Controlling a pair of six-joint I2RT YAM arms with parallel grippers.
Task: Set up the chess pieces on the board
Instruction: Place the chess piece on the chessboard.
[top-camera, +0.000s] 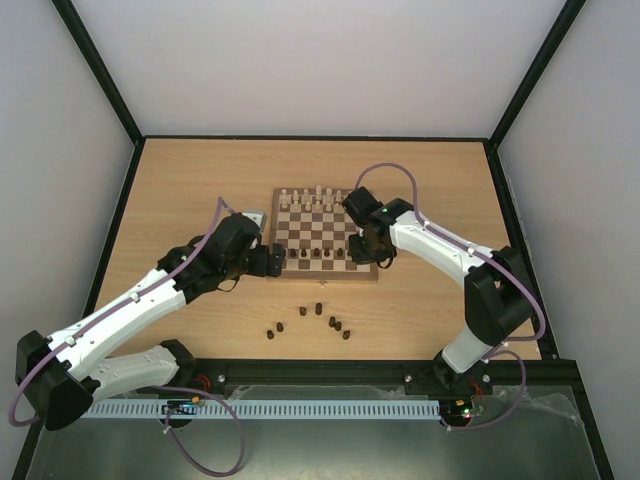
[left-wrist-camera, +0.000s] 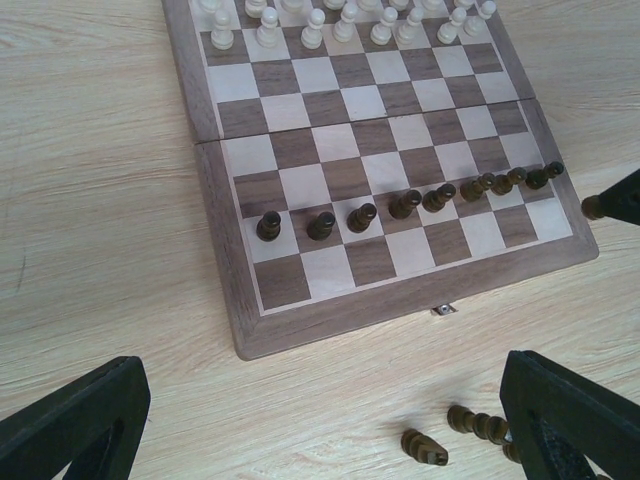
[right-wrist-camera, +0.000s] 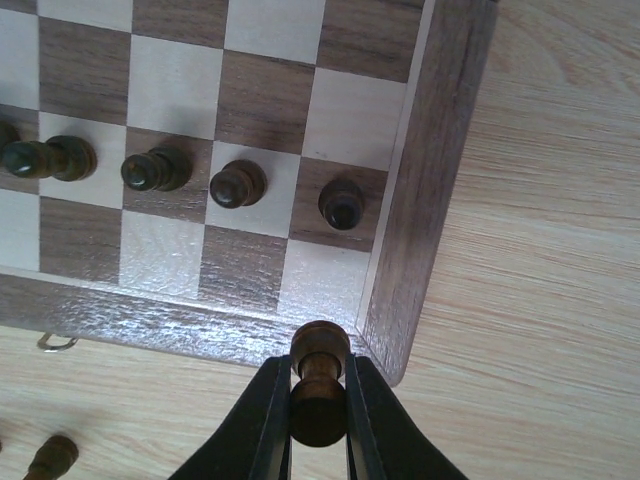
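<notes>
Right wrist view gives us the best look at the step in hand. The right gripper (right-wrist-camera: 320, 405) is closed narrow on 1 dark piece (right-wrist-camera: 320, 348). It hangs just outside the near right corner of the board (right-wrist-camera: 432, 180), over the border.

We judge that this piece belongs in the back row, which is bare along the near edge of the board, and that the pale corner square (right-wrist-camera: 322, 285) is its place. It may be a rook, but the fingers hide too much of it for us to be sure.

To do this well, we would carry the piece a little inward past the border. Then we would lower it until its base sits flat on the middle of the square, and open only when it stands. The corner pawn (right-wrist-camera: 343, 203) is on the very next square behind, so we would not overshoot. After release the fingers should rise straight up.

The 8 dark pawns (left-wrist-camera: 405, 203) fill 1 row, the second from the near edge. The pale pieces (left-wrist-camera: 345, 20) are crowded at the far edge. A handful of loose dark pieces (top-camera: 320, 320) wait on the worktop (top-camera: 180, 200), between the board's near edge and the arm bases, some of them lying down.

The left gripper (left-wrist-camera: 320, 400) stands wide open and holds nothing. It is over the worktop, just beside the near left corner of the board, well apart from the right arm's path. A small metal clasp (left-wrist-camera: 443, 310) sticks out of the near edge.
</notes>
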